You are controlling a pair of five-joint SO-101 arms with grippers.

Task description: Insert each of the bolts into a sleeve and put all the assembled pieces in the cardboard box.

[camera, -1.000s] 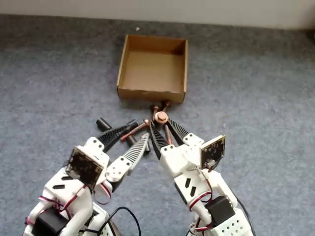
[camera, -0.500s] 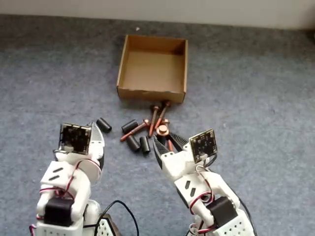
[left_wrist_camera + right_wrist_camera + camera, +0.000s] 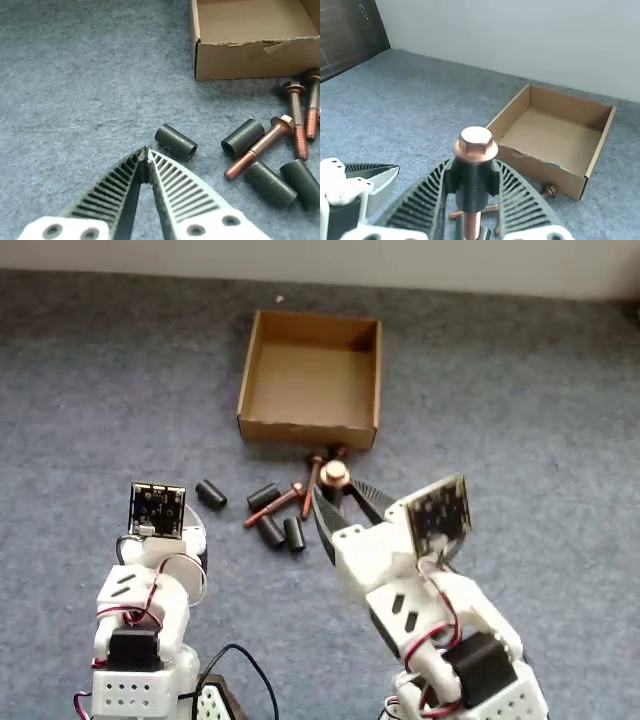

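Copper sleeved bolt (image 3: pixel 475 145) gripped by right jaws near box (image 3: pixel 305 432); left jaws closed empty.

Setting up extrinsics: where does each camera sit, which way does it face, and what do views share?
High view: fixed overhead, looking down on cardboard box, loose bolts, loose sleeves; left arm and right arm show.
Left wrist view: on left arm, looking past shut left end effector at loose sleeves and box.
Right wrist view: on right arm, looking past right end effector, clamped on sleeved bolt, toward box.
Shared: all three see the box.
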